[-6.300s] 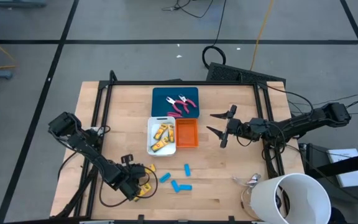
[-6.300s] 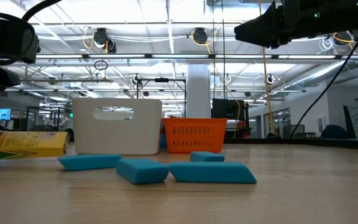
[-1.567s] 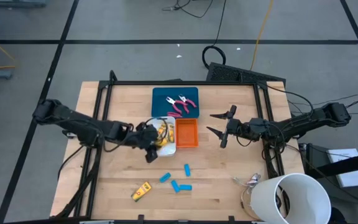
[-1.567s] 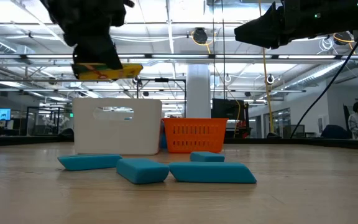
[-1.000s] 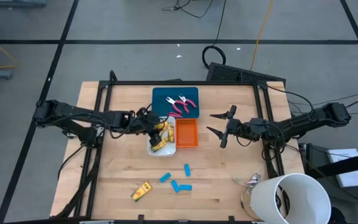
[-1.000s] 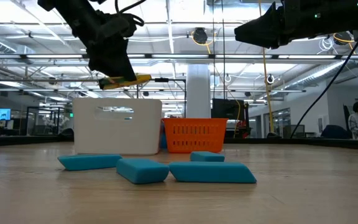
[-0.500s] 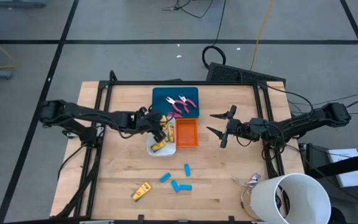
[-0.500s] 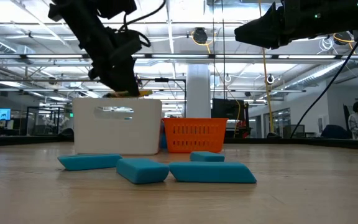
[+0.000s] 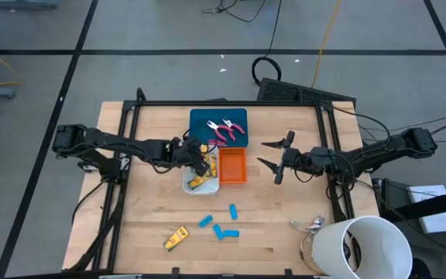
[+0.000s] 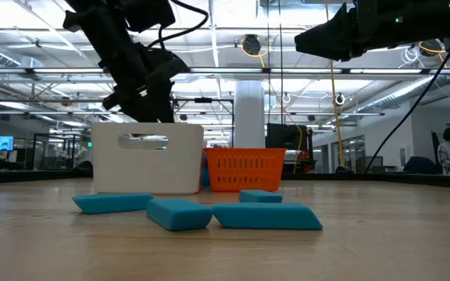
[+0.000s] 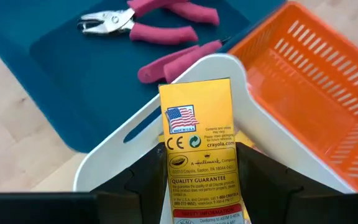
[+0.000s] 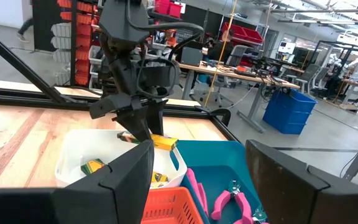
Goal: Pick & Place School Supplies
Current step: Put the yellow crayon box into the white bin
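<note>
Left hand (image 11: pixel 197 186) over the white tray (image 9: pixel 186 183), grasping a yellow box (image 11: pixel 199 146) tilted above its rim. More yellow boxes (image 9: pixel 198 180) inside. Pink pliers (image 9: pixel 225 129) in the teal tray (image 9: pixel 201 120) just beyond; orange tray (image 9: pixel 234 166) to the right. Right hand (image 9: pixel 276 159) spread wide, empty, right of the trays. Blue pieces (image 9: pixel 221 222) and one loose box (image 9: pixel 176 237) on the near surface (image 9: pixel 285 217).

Even bright overhead light; ceiling lamps (image 10: pixel 250 45) glare in low view; arms there silhouetted; soft shadows on table (image 9: pixel 285 217).
</note>
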